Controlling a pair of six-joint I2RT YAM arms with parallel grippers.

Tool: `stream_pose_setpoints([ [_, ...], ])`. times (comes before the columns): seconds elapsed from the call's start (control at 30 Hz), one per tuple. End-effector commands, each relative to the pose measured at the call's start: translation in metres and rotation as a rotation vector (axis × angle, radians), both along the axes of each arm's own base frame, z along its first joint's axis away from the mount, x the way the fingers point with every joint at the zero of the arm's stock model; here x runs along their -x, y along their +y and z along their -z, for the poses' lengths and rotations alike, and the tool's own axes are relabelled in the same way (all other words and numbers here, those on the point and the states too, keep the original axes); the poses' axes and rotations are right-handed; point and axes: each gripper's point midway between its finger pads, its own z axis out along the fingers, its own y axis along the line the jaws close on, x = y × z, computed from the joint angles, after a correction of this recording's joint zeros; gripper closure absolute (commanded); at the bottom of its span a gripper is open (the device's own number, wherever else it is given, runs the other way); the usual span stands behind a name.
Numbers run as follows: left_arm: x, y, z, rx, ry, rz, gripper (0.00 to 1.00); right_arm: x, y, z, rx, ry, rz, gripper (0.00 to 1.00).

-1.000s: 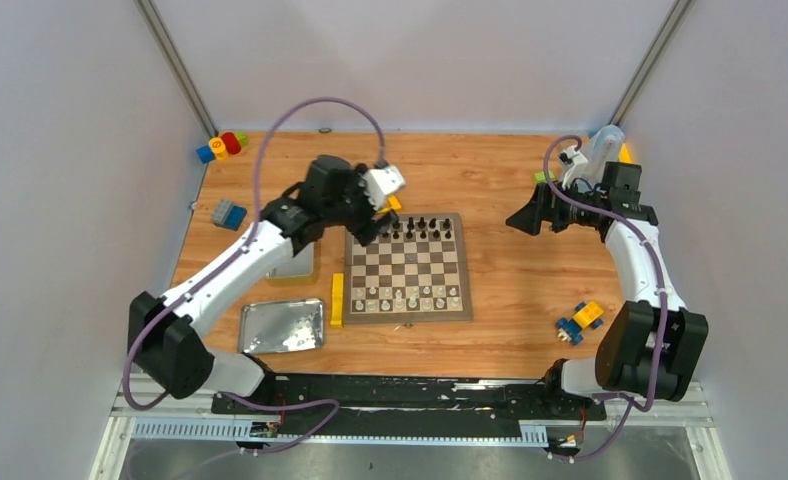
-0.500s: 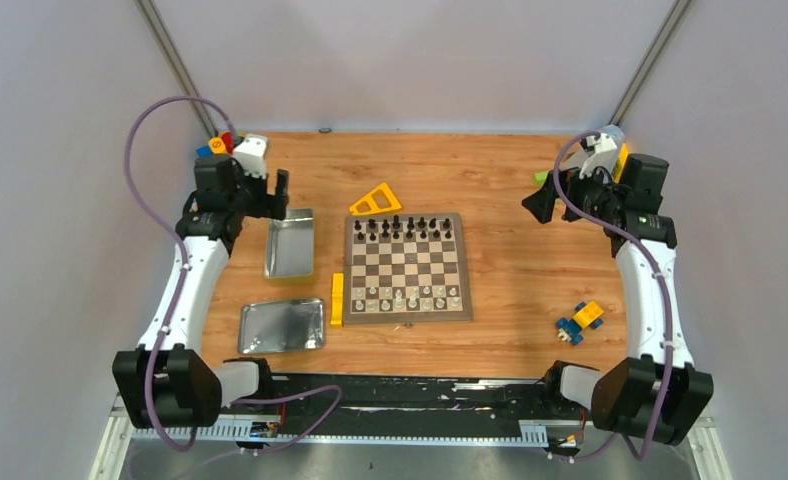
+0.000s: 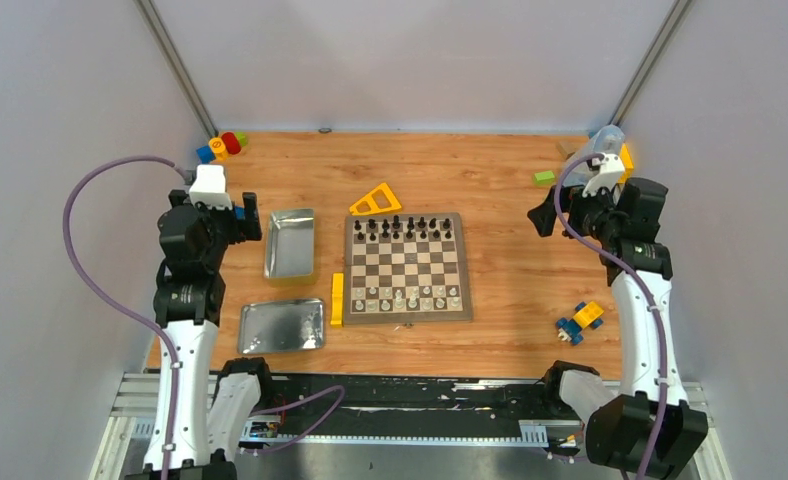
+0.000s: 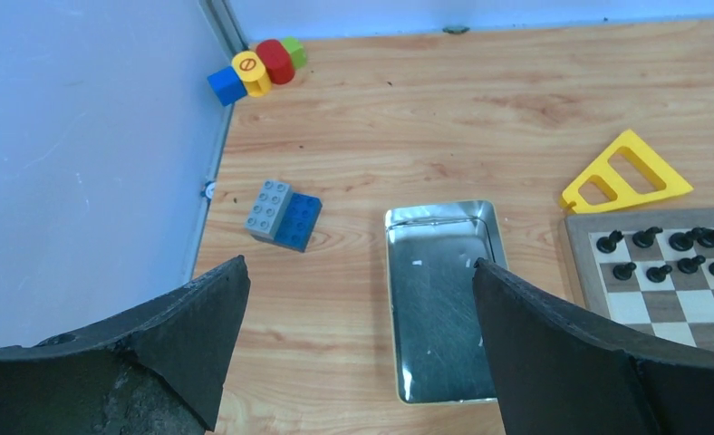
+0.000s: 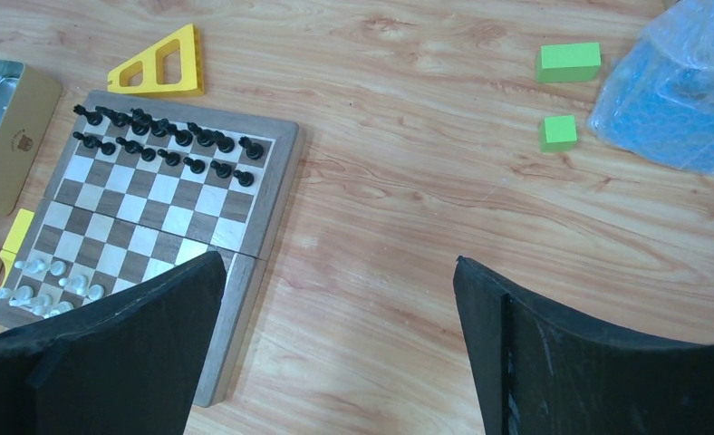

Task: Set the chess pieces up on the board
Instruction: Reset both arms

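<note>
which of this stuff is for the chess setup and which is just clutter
For the job: board, black pieces, white pieces.
Lying about: deep tin, shallow tin, yellow triangle, yellow bar, toy car, grey-blue brick, green blocks, plastic bag.

white arms [image 3: 185,350], black claws [image 4: 358,272] [image 5: 340,267], purple cables [image 3: 67,225]

Board [image 3: 410,268] sits mid-table [image 3: 510,200]. Far set of pieces [image 3: 410,228] stands on the 2 far rows, near set [image 3: 412,297] on the 2 near rows. Triangle block [image 3: 375,200] lies just behind board's far-left corner. Bar block [image 3: 337,298] lies alongside board's left edge, near half. Deep tin [image 3: 290,242] is left of board; flat tin [image 3: 282,326] in front of it. Brick pair [image 4: 284,214] is left of deep tin. Block cluster [image 3: 220,146] is at far-left corner. Toy car [image 3: 581,320] lies right of board, well apart. Bag [image 3: 607,140] is at far-right corner, w/ 2 small blocks [image 5: 568,62] just left of it.
</note>
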Motion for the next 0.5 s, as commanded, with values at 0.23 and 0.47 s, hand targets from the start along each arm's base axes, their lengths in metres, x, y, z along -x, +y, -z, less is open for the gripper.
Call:
stream_pose_setpoints([
  [0.23, 0.001, 0.004, 0.005, -0.012, -0.112, -0.022, 0.0, 0.007, -0.005, -0.03, 0.044, -0.162, 0.038, 0.0],
  [0.47, -0.002, 0.0, 0.021, -0.037, -0.063, 0.016, 0.0, 0.006, -0.009, -0.024, 0.064, -0.156, 0.051, 0.0],
])
